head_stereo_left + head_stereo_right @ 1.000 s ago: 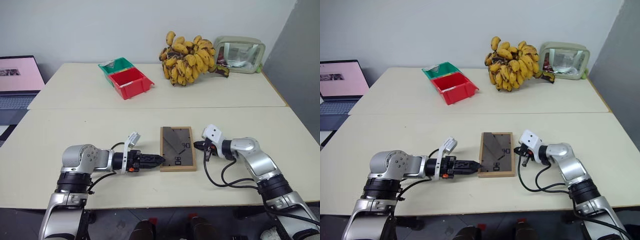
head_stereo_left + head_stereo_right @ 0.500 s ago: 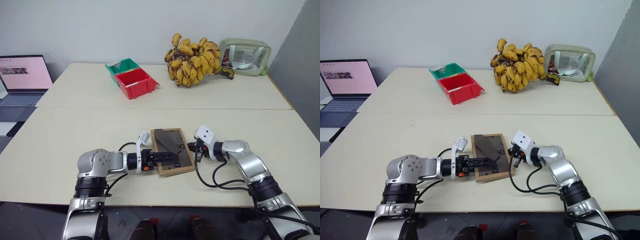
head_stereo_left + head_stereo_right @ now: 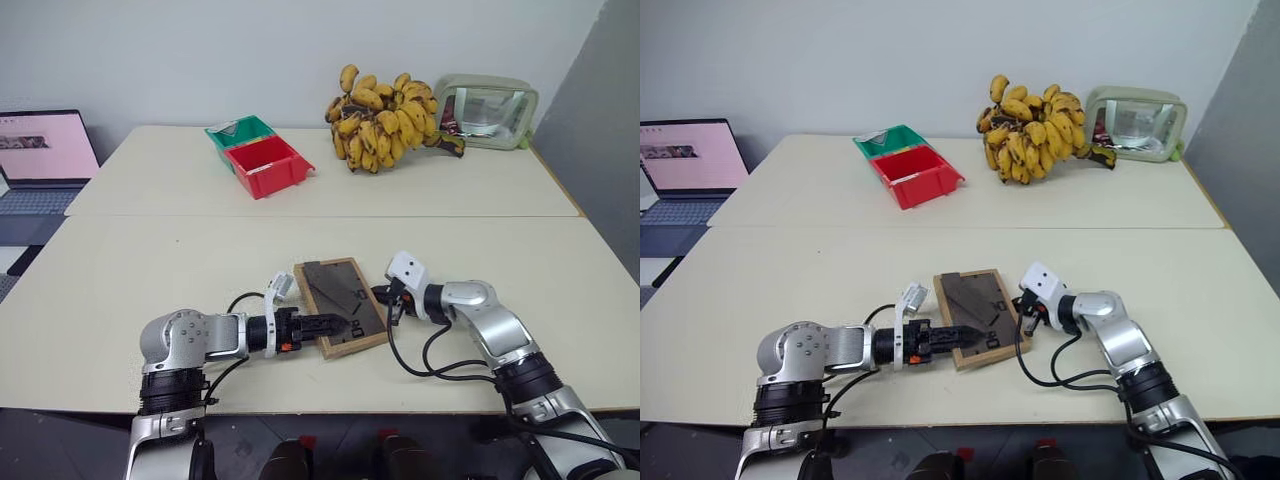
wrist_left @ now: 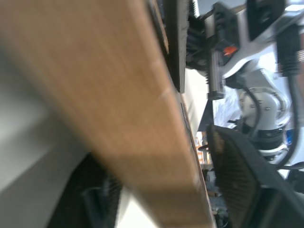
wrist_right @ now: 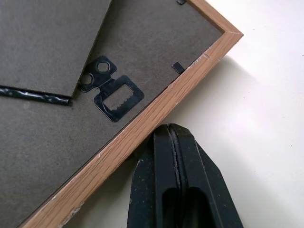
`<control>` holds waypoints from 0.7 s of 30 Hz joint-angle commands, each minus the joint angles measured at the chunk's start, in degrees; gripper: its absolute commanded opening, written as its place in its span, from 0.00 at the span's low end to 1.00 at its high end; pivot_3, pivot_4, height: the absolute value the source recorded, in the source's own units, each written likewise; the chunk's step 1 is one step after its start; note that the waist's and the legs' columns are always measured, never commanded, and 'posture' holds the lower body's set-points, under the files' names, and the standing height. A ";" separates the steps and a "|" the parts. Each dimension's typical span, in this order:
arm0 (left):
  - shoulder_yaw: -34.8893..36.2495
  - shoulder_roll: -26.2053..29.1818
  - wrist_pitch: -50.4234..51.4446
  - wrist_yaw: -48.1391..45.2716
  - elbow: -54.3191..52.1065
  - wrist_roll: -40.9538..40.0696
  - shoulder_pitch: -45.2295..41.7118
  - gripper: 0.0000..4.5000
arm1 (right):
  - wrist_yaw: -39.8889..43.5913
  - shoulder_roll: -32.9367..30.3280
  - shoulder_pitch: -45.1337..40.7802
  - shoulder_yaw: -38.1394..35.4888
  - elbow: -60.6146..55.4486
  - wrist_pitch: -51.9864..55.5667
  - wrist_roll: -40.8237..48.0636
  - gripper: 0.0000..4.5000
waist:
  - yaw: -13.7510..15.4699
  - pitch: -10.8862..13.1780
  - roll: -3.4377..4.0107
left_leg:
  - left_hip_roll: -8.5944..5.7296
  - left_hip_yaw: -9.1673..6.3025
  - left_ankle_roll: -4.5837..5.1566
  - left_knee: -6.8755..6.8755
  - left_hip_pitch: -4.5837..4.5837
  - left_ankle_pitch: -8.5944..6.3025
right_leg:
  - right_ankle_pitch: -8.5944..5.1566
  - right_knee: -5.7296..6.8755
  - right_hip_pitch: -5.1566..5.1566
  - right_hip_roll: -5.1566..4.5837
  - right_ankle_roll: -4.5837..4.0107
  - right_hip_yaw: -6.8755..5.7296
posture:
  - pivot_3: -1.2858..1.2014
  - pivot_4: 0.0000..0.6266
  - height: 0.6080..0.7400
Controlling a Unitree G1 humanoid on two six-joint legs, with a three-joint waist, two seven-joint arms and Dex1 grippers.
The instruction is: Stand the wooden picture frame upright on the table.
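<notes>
I am looking at the wooden picture frame (image 3: 340, 306), which is lying back-side up on the near part of the table (image 3: 150, 260), its dark grey back panel and folded stand facing the ceiling, so it is not yet standing. My left gripper (image 3: 335, 324) is reaching in from the frame's near left edge, and in the left wrist view one finger is showing above the wooden rail (image 4: 142, 114) and one below it, so I judge it is straddling that edge; I cannot tell whether the fingers are actually pressing on the wood. My right gripper (image 5: 173, 137) is clenched with nothing between its fingers, its tip sitting right at the frame's opposite wooden edge beside the sawtooth hanger (image 5: 114, 94), apparently bracing it. As I read it, the task is only at its beginning: a hold on the frame is being set up, while the lifting, the unfolding of the stand and the setting upright are all left to do. Farther out, the red bin (image 3: 267, 165) and green bin (image 3: 237, 131), the bananas (image 3: 380, 118), the pale green case (image 3: 487, 98) and the laptop (image 3: 45, 150) are sitting well apart from the work.
</notes>
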 commanded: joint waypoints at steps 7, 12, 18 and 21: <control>2.67 -0.09 -5.11 4.36 -0.25 0.81 -3.69 0.28 | 1.99 -5.84 0.80 -4.14 -4.27 2.26 2.08 0.00 | 0.49 0.04 -0.07 | -0.05 -0.01 0.00 0.01 -0.03 0.00 | 0.00 -0.02 0.00 0.00 0.00 -0.01 | 0.52 0.24 1.00; 3.99 5.02 -5.10 -0.66 -0.38 -3.85 -10.05 0.28 | 9.44 -13.27 -1.29 -9.53 -9.99 10.43 10.83 0.16 | 0.48 0.29 -0.22 | -0.14 -0.10 0.00 0.04 -0.18 0.00 | 0.00 -0.06 -0.07 -0.01 0.01 -0.11 | 0.52 0.24 1.00; -3.68 13.90 -13.33 -7.08 2.85 1.06 -16.30 0.28 | 11.45 -10.33 -17.33 -16.87 -10.03 27.14 26.43 0.49 | -1.23 0.45 -0.11 | 0.06 0.04 -0.04 -0.18 -0.13 0.01 | -0.01 -0.02 -0.23 -0.01 -0.02 0.00 | 0.52 0.24 1.00; -6.25 15.44 -16.51 -9.75 4.67 2.10 -18.27 0.28 | 10.74 -8.05 -22.83 -16.57 -6.73 28.13 28.11 0.66 | -0.88 0.43 -0.14 | 0.06 0.01 -0.06 -0.41 -0.09 0.03 | -0.04 -0.09 -0.27 -0.02 -0.08 -0.04 | 0.52 0.24 1.00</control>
